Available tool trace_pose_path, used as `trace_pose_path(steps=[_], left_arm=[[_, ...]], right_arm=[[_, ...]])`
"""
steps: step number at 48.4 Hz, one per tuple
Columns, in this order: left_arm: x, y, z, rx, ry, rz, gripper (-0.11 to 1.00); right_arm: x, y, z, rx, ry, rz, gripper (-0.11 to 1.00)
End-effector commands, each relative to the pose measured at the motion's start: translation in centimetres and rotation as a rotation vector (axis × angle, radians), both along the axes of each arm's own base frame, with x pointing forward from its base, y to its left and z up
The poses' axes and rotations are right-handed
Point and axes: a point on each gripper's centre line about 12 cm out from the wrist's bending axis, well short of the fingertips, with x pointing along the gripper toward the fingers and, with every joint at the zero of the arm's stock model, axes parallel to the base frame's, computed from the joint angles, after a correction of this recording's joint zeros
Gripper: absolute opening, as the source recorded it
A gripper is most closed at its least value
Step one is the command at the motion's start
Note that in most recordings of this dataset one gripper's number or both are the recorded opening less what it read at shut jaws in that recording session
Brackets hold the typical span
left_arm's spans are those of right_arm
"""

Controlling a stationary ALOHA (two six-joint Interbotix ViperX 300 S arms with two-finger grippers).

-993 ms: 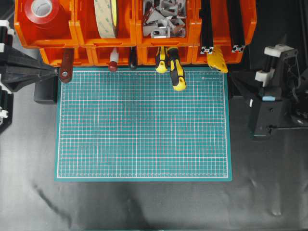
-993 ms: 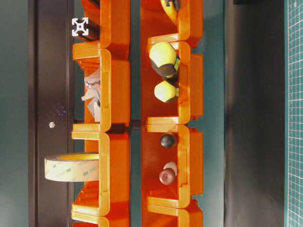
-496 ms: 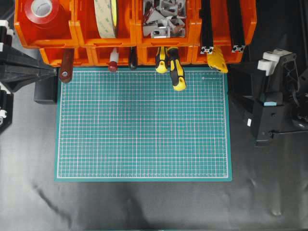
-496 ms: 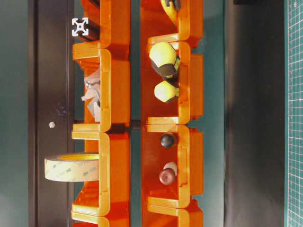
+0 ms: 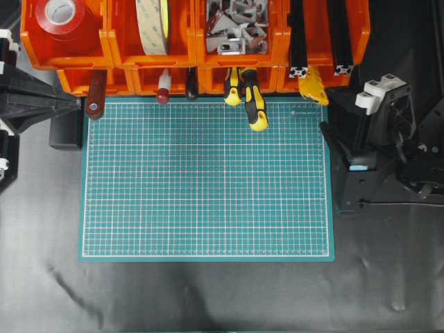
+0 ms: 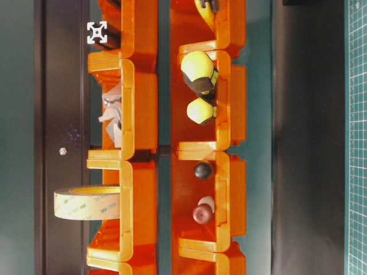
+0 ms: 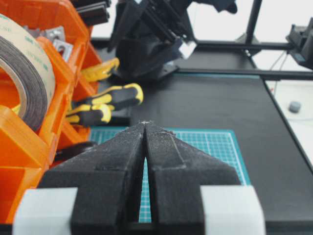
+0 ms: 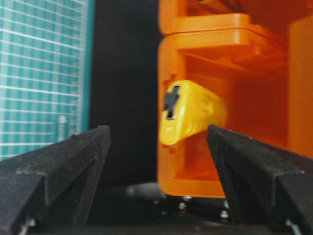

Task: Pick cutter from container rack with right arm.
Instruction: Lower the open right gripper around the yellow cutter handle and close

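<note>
Overhead exterior: container rack (image 5: 194,41), two tiers of orange bins along the top edge, upper part cut off by the frame. Cutter (image 5: 313,84), yellow, projects from the lower-tier bin at the view's right end, its rear half hidden beneath two black aluminium profiles (image 5: 316,35). Two striped screwdrivers (image 5: 248,94) overhang the green cutting mat (image 5: 205,177). Right arm (image 5: 378,149) sits just off the mat's right edge, close to the cutter; its spread fingers can be made out against the dark body. Left arm (image 5: 28,100) is partly cut off at the left edge.

Table-level exterior: rack shown rotated; only a sliver of the cutter (image 6: 205,7) shows at the top edge. Tape roll (image 6: 86,202) protrudes from the rack's left-hand row of bins.

Left wrist: left gripper (image 7: 145,128) pressed together, holding nothing. Cutter (image 7: 100,71) small, far off, partly masked by a bin wall.

Right wrist: right gripper (image 8: 159,139) spread wide, empty. Cutter (image 8: 193,111) lies in its bin, blurred, butt end outward, between the fingers in the line of sight but untouched.
</note>
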Motion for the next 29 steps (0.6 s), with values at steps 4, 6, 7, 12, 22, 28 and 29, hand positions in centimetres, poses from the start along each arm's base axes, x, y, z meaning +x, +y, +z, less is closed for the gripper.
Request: trace_pose_path(steps=[4, 6, 7, 12, 22, 28, 29], left_arm=[[0.1, 0.0, 1.1, -0.002, -0.023, -0.001, 0.00], [0.1, 0.0, 1.2, -0.002, -0.023, -0.001, 0.00], [0.1, -0.1, 1.1, -0.002, -0.021, -0.003, 0.00], [-0.1, -0.1, 1.2, -0.002, -0.017, -0.002, 0.00], [-0.5, -0.2, 1.4, -0.003, -0.018, -0.008, 0.00], [-0.8, -0.2, 1.4, -0.001, -0.014, -0.009, 0.00], [-0.8, -0.2, 1.5, -0.003, -0.014, -0.009, 0.00]], right_arm=[[1.0, 0.1, 0.7, -0.019, -0.090, -0.032, 0.78], [1.1, 0.2, 0.6, -0.018, -0.107, -0.040, 0.78], [1.1, 0.2, 0.5, -0.017, -0.110, -0.043, 0.78], [1.4, 0.2, 0.2, -0.025, -0.129, -0.056, 0.78], [1.8, -0.6, -0.3, -0.068, -0.119, -0.088, 0.77], [2.0, -1.2, -0.1, -0.078, -0.125, -0.101, 0.77], [2.0, -1.2, -0.1, -0.080, -0.127, -0.101, 0.77]])
